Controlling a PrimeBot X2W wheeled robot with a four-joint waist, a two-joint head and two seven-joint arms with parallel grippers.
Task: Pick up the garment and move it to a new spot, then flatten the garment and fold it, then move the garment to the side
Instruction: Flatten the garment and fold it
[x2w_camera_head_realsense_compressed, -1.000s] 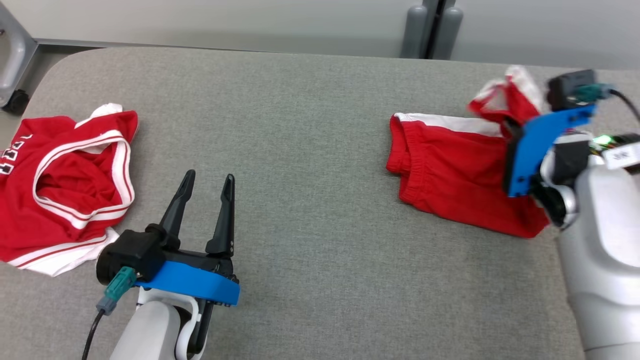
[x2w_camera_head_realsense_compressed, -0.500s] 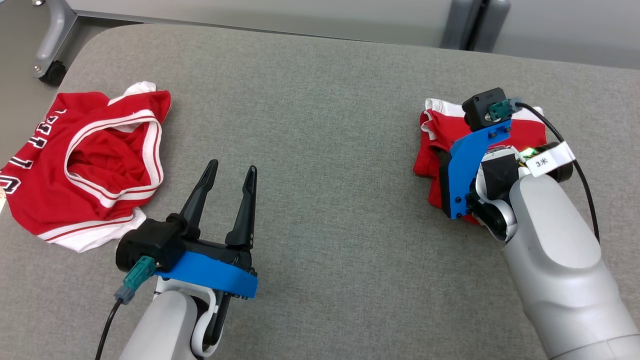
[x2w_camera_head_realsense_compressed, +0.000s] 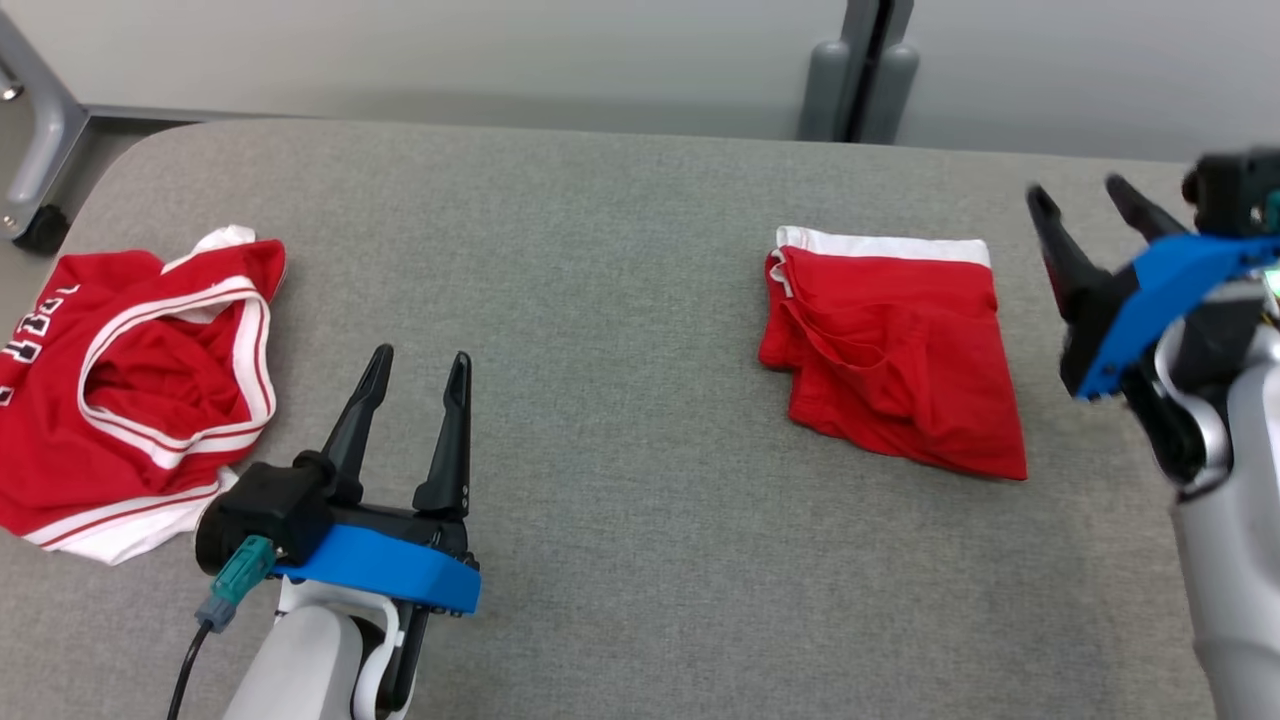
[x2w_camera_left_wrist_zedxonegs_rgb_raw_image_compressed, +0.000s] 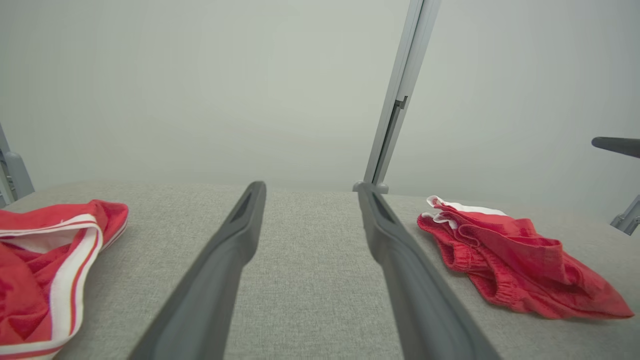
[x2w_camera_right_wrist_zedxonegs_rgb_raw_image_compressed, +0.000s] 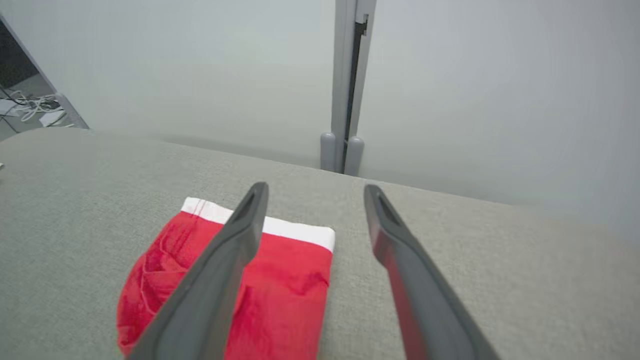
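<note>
Shorts (x2w_camera_head_realsense_compressed: 890, 360) lie folded on the worktop (x2w_camera_head_realsense_compressed: 620, 250), not touching my right gripper (x2w_camera_head_realsense_compressed: 1075, 188) beside them, jaws apart; my left gripper (x2w_camera_head_realsense_compressed: 420, 353), jaws apart too, near the jersey (x2w_camera_head_realsense_compressed: 130, 400).

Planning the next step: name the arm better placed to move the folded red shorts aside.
Right, probably. The right gripper hangs open beside the folded shorts; the left gripper sits far off, nearer the jersey.

The folded red fabric shorts (x2w_camera_head_realsense_compressed: 890, 360) are laid on the right part of the grey cloth-covered table (x2w_camera_head_realsense_compressed: 620, 250), and the crumpled red-and-white jersey (x2w_camera_head_realsense_compressed: 130, 400) at its left edge. The left gripper (x2w_camera_head_realsense_compressed: 421, 354) is placed between them, near the jersey; the right gripper (x2w_camera_head_realsense_compressed: 1075, 190) is held right of the shorts.
</note>
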